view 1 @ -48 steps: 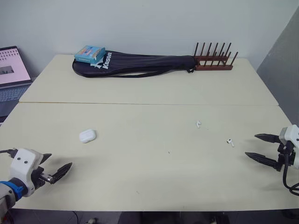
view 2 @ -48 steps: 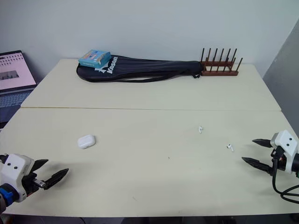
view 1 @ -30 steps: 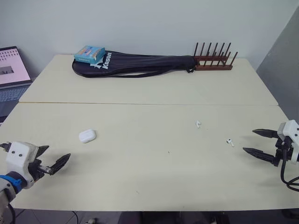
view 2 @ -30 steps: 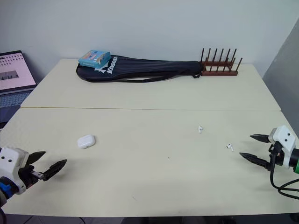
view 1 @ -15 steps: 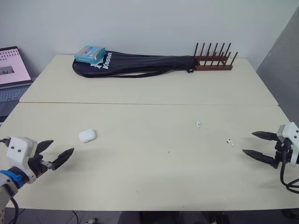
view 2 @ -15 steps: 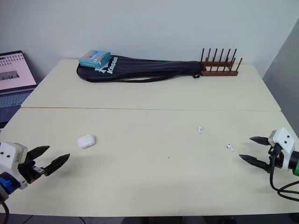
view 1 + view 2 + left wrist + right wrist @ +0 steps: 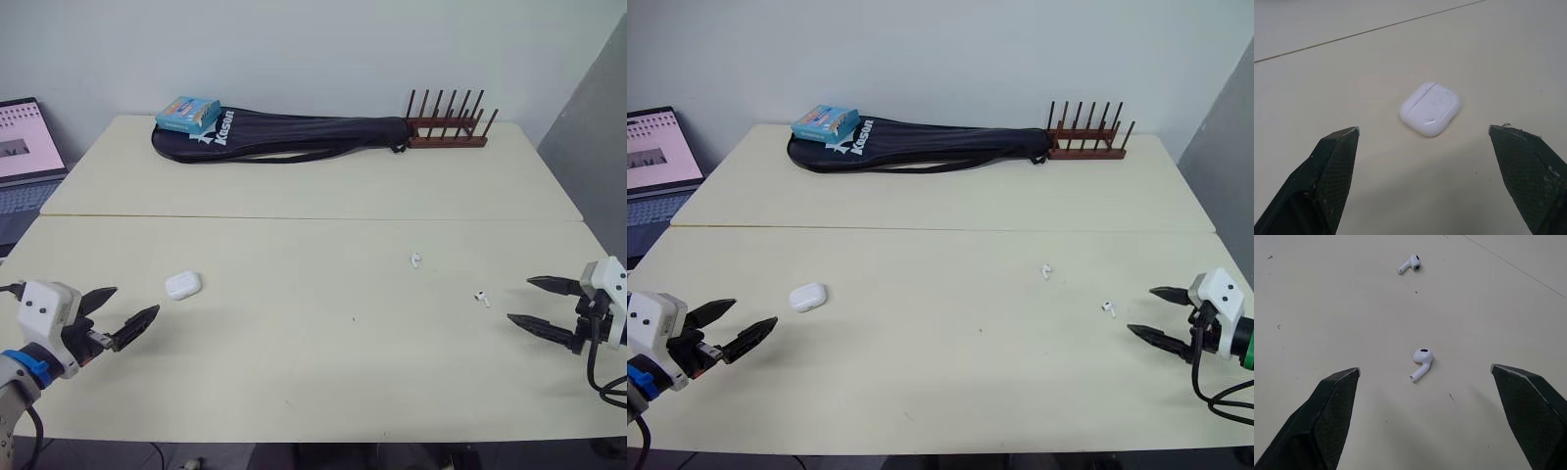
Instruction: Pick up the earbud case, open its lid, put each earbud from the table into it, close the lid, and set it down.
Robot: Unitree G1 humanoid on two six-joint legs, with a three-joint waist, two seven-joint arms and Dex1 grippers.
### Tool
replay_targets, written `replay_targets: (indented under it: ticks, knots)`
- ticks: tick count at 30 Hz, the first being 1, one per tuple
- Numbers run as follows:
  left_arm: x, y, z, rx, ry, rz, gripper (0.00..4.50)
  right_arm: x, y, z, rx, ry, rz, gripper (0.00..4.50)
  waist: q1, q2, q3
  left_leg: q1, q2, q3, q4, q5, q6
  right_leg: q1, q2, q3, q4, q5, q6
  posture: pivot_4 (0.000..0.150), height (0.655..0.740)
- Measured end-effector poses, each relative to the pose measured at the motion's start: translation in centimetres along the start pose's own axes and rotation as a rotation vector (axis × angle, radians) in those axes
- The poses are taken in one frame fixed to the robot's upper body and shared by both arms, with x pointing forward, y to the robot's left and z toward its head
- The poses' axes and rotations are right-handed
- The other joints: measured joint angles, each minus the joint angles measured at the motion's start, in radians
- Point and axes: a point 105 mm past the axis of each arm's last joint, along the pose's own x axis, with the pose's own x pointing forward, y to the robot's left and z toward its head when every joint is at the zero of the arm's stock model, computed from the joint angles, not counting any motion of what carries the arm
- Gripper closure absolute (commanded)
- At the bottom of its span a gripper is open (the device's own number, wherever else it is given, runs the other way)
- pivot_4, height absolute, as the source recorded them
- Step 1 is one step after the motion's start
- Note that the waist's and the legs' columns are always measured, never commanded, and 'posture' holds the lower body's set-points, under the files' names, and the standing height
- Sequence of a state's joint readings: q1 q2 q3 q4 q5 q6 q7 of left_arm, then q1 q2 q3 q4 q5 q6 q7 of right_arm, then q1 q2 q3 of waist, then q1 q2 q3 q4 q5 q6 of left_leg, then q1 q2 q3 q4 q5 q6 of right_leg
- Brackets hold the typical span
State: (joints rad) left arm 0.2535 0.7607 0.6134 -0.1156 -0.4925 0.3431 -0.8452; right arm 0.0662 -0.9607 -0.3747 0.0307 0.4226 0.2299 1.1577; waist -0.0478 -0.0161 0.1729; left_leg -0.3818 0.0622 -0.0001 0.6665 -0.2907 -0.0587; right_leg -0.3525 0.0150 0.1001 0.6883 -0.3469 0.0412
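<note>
The left gripper (image 7: 136, 300) and right gripper (image 7: 519, 299) are each a white boxy housing bearing two tapered black fingers (image 7: 1334, 166) with cross-hatched inner faces. A blue collar (image 7: 24, 365) rings the left wrist; a black cable (image 7: 594, 368) loops below the right housing.

Counter (image 7: 294, 186): two cream tops butted at a seam (image 7: 294, 217). Along the far edge: black racket bag (image 7: 294, 132), blue box (image 7: 188, 113) at its left end, wooden peg rack (image 7: 449, 127) toward the right corner. Plain pale wall (image 7: 294, 49) behind; grey panel (image 7: 588, 127) at right; open laptop (image 7: 24, 147) beyond the left edge.
</note>
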Motion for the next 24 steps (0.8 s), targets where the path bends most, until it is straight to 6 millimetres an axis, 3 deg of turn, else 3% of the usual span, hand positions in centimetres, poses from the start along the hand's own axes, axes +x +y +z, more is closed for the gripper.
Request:
replay_targets:
  ticks: [9, 15, 24]
  knots:
    - [0.3, -0.4, -0.4, -0.018, 0.009, -0.011, 0.04, 0.1, 0.2, 0.2, 0.020, -0.013, 0.010, 0.00, 0.000, 0.000, 0.000, 0.000, 0.000, 0.000, 0.000, 0.000, 0.000, 0.000, 0.000, 0.000, 0.000, 0.000, 0.000, 0.150, 0.7274]
    - [-0.2, -1.7, -1.4, -0.090, 0.023, -0.040, 0.04, 0.2, 0.5, 0.5, 0.049, -0.019, 0.031, 0.00, 0.000, 0.000, 0.000, 0.000, 0.000, 0.000, 0.000, 0.000, 0.000, 0.000, 0.000, 0.000, 0.000, 0.000, 0.000, 0.150, 0.7274]
    - [-1.4, -1.1, -2.0, -0.120, 0.058, -0.017, 0.04, 0.1, 1.3, 0.9, 0.051, 0.001, 0.095, 0.00, 0.000, 0.000, 0.000, 0.000, 0.000, 0.000, 0.000, 0.000, 0.000, 0.000, 0.000, 0.000, 0.000, 0.000, 0.000, 0.150, 0.7274]
